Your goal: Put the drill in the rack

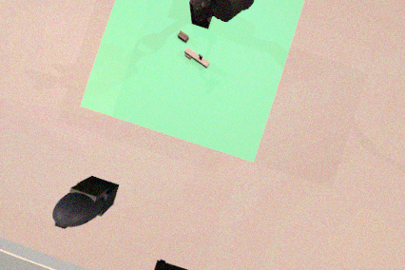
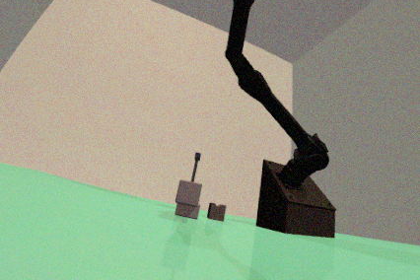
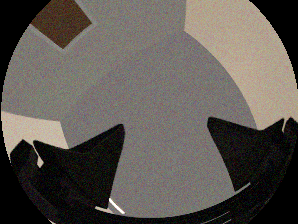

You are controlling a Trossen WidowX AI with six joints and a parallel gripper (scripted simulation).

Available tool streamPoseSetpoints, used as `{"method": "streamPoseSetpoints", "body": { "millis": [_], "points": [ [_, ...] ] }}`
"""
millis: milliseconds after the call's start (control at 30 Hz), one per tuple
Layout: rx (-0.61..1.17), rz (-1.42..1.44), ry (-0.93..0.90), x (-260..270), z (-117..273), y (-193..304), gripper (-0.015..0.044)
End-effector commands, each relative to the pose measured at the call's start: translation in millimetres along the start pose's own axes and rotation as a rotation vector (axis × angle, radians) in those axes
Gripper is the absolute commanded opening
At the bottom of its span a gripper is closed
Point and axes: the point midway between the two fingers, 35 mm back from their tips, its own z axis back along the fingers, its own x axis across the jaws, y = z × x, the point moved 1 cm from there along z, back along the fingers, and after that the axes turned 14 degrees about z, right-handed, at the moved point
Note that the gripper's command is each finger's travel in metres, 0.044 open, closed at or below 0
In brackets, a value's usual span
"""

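A long pinkish block (image 1: 192,54) (image 2: 188,192) stands on the green mat. A thin dark upright rod with a small knob (image 2: 197,156) rises from it in the exterior view, probably the drill; in the top view it is a small dark spot (image 1: 201,57). The key cannot be told apart. A small brown block (image 1: 183,36) (image 2: 217,212) with a notched top, probably the rack, stands beside the long block. My gripper (image 3: 166,122) is open, with nothing between its fingers in the wrist view. The arm reaches high above the mat, far from the blocks.
The arm's dark base box (image 2: 296,211) stands on the green mat (image 1: 190,113) (image 2: 99,231), on the small block's side. Dark objects show at the lower left and bottom edge of the top view. The wrist view faces grey and beige walls and a brown patch (image 3: 63,22).
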Motion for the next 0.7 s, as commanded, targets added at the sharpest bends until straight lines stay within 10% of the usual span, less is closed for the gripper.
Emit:
{"method": "streamPoseSetpoints", "body": {
  "millis": [0, 467, 667],
  "points": [
    [0.0, 0.0, 0.0, 0.0, 0.0, 0.0, 0.0374],
    [-0.07, -0.081, -0.155, 51.2, -43.9, -40.9, 0.0006],
    [-0.133, -0.199, -0.302, 107.0, -60.2, -83.2, 0.0]
  ]
}}
